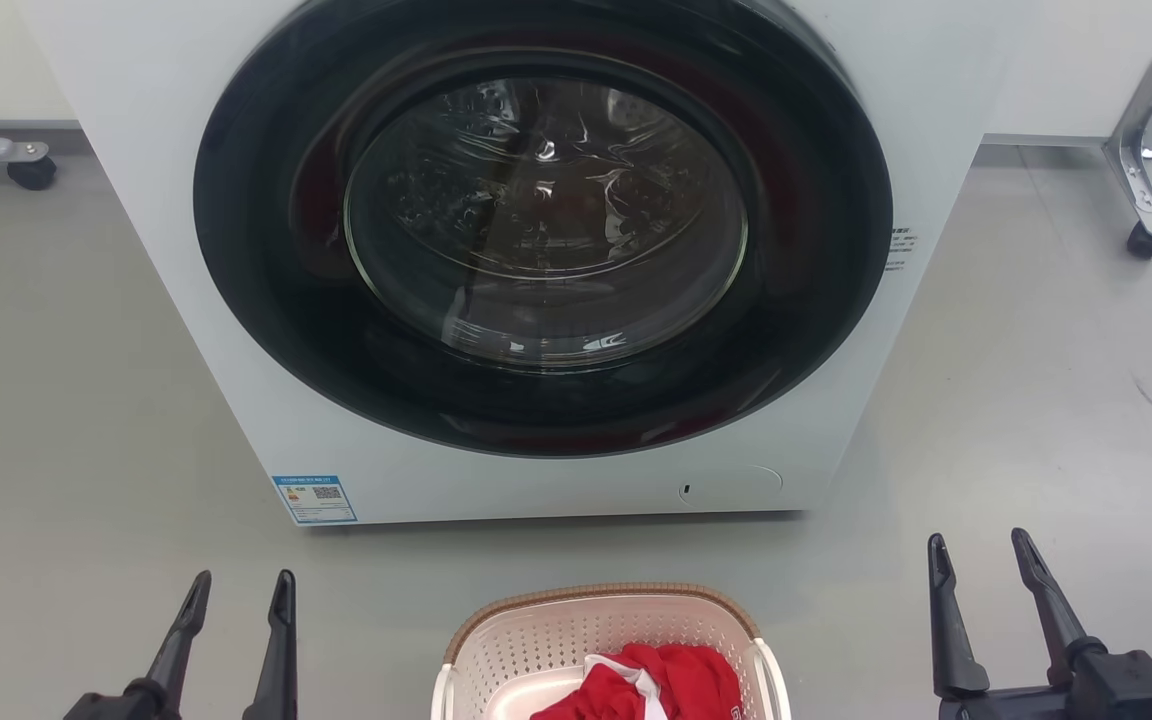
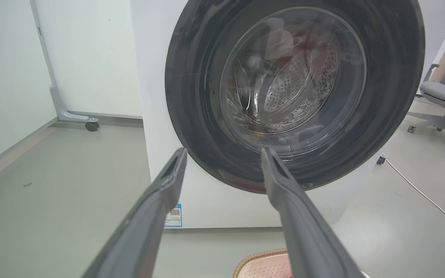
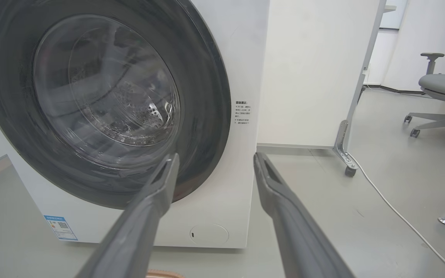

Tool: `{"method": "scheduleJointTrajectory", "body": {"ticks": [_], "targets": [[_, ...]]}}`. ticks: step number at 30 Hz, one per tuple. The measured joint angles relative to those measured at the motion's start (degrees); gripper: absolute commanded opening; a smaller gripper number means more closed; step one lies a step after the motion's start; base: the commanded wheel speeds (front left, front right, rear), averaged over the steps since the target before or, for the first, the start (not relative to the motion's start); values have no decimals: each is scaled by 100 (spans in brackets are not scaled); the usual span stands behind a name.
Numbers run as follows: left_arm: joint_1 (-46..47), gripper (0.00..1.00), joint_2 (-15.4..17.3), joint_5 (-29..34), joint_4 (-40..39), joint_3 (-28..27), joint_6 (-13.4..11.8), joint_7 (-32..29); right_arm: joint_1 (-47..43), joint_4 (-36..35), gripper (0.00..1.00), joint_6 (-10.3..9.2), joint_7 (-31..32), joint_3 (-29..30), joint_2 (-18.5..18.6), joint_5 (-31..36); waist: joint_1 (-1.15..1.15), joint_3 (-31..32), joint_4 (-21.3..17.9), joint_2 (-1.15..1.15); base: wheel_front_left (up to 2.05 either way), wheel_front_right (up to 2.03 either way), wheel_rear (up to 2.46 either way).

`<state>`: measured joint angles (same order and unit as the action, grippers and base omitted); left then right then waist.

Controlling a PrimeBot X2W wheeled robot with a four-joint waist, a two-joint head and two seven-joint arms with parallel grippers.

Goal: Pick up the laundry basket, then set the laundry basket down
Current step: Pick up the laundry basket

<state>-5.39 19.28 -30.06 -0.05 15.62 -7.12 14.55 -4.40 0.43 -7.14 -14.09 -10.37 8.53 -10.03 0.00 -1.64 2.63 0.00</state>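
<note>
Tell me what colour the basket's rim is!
The basket's rim is brown, woven-looking; head view shows it best.

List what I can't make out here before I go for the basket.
Head view's bottom edge cuts off the near half of the cream-white perforated plastic laundry basket and the red-and-white cloth inside.
Head view: glass reflections hide what is in the white washing machine drum.
Head view: print on its blue label is too small.

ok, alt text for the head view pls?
White front-load washer, dark round door shut, on a grey floor. In front of it, at the bottom edge, a cream basket holding red cloth. The left gripper and right gripper, both open and empty, flank the basket.
</note>
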Motion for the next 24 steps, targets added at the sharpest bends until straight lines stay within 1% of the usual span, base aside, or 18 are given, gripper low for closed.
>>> {"method": "scheduleJointTrajectory", "body": {"ticks": [13,24], "targets": [[-97,100,-237,236,-127,-169,0,-43,-63,-152,100,0,149,43,-13,1,0,-3,8,0,0,0,0],[-97,100,-309,304,-220,-192,0,-193,-76,-218,100,0,249,64,-29,1,0,-50,21,0,0,0,0]]}}
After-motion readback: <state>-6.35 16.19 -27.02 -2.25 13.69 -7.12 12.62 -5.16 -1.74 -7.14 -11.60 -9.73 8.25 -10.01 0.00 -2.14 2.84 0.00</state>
